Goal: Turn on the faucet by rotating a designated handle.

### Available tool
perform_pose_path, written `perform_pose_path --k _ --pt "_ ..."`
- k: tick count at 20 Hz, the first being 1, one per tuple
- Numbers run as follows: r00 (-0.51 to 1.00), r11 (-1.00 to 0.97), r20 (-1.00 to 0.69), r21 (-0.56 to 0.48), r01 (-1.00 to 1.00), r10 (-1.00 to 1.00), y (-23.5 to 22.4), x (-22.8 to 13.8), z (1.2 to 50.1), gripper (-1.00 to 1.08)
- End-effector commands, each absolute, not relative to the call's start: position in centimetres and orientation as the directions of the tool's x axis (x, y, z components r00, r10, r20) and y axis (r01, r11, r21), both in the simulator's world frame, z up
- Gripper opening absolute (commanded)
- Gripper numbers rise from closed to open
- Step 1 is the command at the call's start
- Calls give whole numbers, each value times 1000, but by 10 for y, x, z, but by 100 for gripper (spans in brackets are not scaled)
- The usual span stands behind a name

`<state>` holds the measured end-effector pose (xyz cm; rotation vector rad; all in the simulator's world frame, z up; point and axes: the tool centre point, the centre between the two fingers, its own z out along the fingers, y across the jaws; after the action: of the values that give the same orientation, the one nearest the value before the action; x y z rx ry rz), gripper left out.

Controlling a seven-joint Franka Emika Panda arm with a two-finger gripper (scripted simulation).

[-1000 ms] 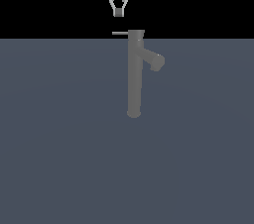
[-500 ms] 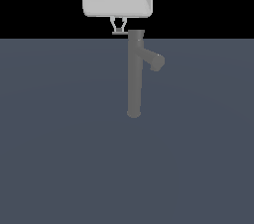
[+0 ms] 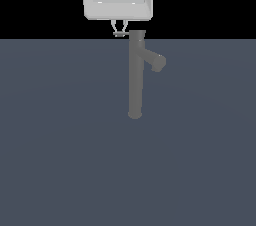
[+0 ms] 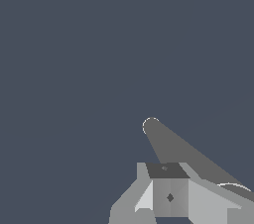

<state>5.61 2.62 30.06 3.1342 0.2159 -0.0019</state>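
The faucet (image 3: 136,75) is a tall dull-grey column standing on the dark floor, with a thick angled spout stub (image 3: 156,62) on the exterior view's right. The handle (image 3: 125,33) is a thin light rod sticking out from the top cap toward the exterior view's left. It stays in plain view in front of my gripper (image 3: 120,31), which hangs straight down with its fingers close together, their tips at the handle's level. I cannot tell if they touch it. In the wrist view the column (image 4: 183,151) runs away below my gripper (image 4: 168,196).
The flat dark grey floor (image 3: 60,160) spreads all around the faucet's base. A black background lies behind my hand. Nothing else shows.
My gripper has come down from above, from well over the faucet to the handle's level beside the top cap. The faucet and its spout have not moved.
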Motion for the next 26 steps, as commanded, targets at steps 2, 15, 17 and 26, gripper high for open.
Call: perform_pose_path --k 2,15,17,26 --pt "991 -991 -1 0 137 137 28 48 301 -100" --pt "990 -990 9 1 141 141 33 22 301 -100" --pt "990 -990 8 1 140 140 30 16 301 -100" --pt "990 -990 3 0 139 139 13 -12 301 -100"
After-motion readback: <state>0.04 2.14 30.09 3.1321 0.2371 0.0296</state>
